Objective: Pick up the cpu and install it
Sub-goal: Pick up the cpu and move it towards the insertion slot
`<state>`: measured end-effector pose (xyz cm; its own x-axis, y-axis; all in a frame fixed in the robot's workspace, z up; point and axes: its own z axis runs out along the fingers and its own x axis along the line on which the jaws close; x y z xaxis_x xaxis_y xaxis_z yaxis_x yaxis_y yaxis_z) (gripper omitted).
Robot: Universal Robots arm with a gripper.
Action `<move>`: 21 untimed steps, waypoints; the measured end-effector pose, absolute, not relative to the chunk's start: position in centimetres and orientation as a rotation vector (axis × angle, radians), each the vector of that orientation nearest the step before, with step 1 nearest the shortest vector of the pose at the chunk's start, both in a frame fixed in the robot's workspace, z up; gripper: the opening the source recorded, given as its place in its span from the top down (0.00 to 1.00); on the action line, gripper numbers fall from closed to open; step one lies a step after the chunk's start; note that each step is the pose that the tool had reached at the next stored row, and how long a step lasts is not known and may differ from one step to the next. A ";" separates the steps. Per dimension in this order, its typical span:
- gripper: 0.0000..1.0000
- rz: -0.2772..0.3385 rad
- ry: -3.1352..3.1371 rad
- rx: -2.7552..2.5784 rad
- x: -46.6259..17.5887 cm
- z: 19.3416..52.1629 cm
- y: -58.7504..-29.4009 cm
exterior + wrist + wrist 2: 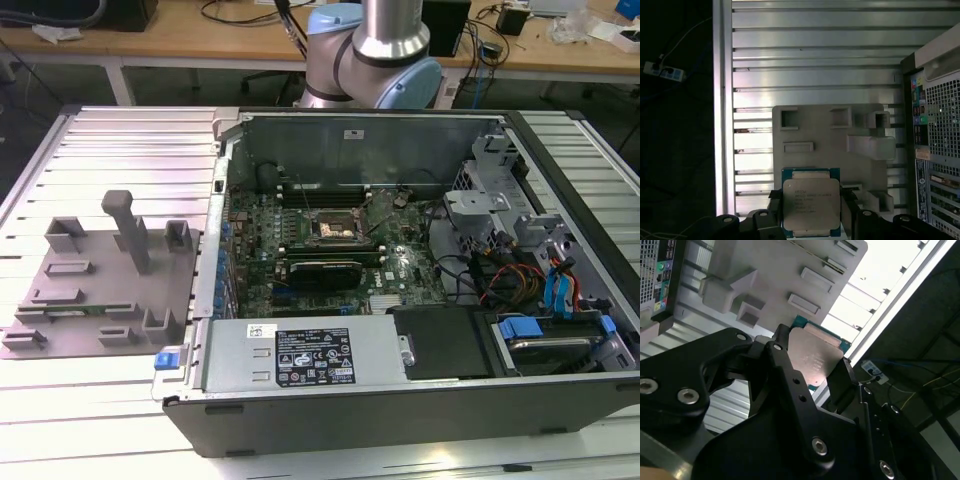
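1 computer case (400, 425), lid off.
1 grey tray (825, 135), just beside the case.
1 green motherboard (262, 262) inside the case.
1 gripper (812, 216), fingers narrowed onto 2 opposite edges of the cpu.
1 dark socket (335, 228) on the motherboard.
1 cpu (811, 202), held in front of the tray in both wrist views; the print on its lid is not legible.
Step judged: pick-up done, install not yet done; seating calls for square alignment with the socket.

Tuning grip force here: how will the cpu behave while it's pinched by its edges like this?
Likely stiff: the cpu is a flat plate with a metal top, and looks unbent in the gripper. Probably slippery: only its thin edges are gripped, and the top looks smooth. Probably light, being thin.
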<state>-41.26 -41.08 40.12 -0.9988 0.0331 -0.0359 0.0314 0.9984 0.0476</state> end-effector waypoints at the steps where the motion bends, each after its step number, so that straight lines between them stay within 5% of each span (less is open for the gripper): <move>1: 0.45 0.073 3.104 0.050 -40.8 40.1 -41.1; 21: 0.45 0.073 3.104 0.050 -35.7 40.1 -41.1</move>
